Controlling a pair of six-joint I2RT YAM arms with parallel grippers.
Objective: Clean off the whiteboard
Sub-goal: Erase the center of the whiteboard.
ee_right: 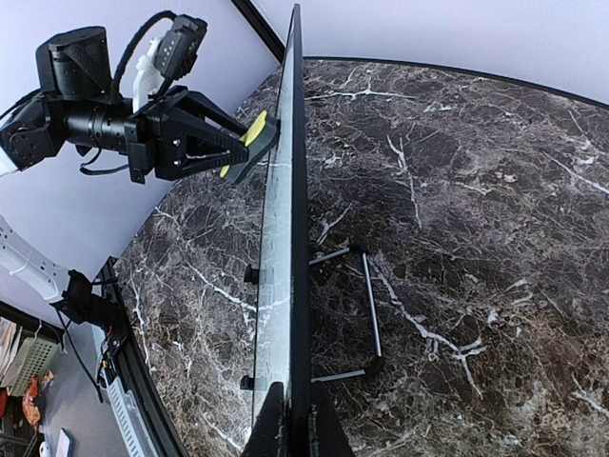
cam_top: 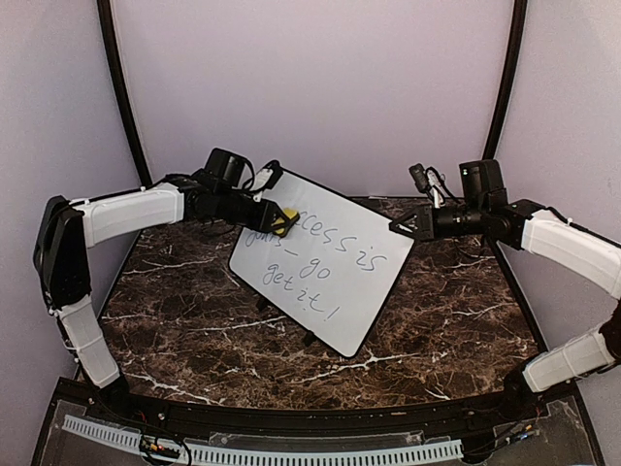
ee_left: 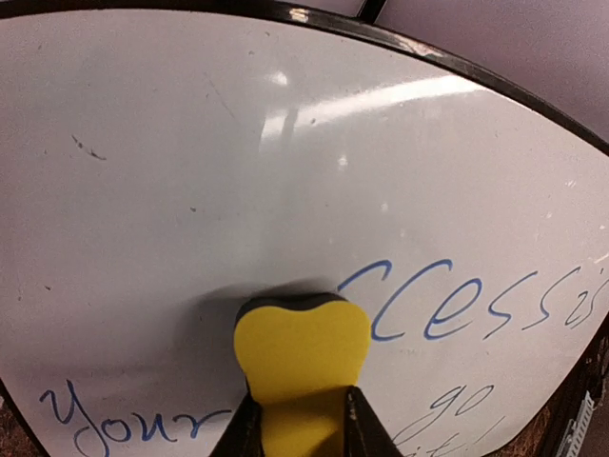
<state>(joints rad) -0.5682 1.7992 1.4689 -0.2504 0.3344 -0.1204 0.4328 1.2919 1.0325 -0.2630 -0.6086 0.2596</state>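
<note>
The whiteboard stands tilted on the marble table, with blue handwriting across it. My left gripper is shut on a yellow eraser whose dark face presses against the board's upper left, just left of the letters "ccess". In the left wrist view the eraser sits between my fingers, and the board above it is wiped white. "Your" shows at the bottom left. My right gripper is shut on the board's right edge. Seen edge-on from the right wrist, the whiteboard runs up out of that gripper.
The dark marble table spreads all around the board. A wire stand props the board from behind, and small black feet rest in front. Curved black poles rise at the back corners.
</note>
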